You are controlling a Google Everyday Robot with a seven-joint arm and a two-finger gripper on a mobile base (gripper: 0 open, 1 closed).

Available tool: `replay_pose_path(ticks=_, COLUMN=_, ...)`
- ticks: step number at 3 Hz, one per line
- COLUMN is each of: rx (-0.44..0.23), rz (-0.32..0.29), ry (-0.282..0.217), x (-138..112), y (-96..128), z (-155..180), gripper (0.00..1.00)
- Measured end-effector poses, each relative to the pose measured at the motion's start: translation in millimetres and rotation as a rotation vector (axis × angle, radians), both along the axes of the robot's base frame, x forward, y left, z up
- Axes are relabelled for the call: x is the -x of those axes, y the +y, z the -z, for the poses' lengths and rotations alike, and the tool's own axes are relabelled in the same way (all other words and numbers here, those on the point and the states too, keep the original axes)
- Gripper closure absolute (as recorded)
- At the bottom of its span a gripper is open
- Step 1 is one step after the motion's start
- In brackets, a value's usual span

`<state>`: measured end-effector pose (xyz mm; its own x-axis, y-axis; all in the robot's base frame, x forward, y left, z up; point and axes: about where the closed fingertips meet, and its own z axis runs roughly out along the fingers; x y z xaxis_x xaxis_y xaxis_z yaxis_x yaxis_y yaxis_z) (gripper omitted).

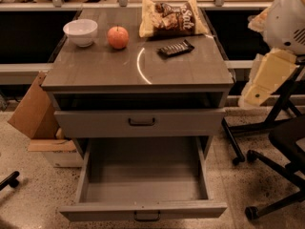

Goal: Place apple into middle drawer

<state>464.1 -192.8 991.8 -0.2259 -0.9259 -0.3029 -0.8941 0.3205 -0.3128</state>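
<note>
**Apple untouched, drawer waiting open**

The gripper (261, 84) hung off the cabinet's right side, at three o'clock from the cabinet top (143, 70) and well apart from everything on it. It was open. The apple (117, 36) sat at eleven o'clock on the top, just beside the white bowl (80, 31). Below, the middle drawer (143, 180) stood pulled out. The reach looked not yet begun. Next, the arm needed to swing left and descend on the apple, clear of the bowl.

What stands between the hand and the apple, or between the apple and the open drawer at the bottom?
Nothing blocks the open drawer: it is pulled out, nothing inside. The hand is right of the cabinet; a flat snack bar and chip bag lie on the top between it and the apple, probably low enough to clear.
</note>
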Motion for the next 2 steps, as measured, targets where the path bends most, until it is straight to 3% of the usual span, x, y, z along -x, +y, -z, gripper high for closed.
replay_pose_path(ticks=2, rx=-0.075, rz=-0.034, ry=-0.012, x=-74.8, y=41.3, z=34.0, gripper=0.00)
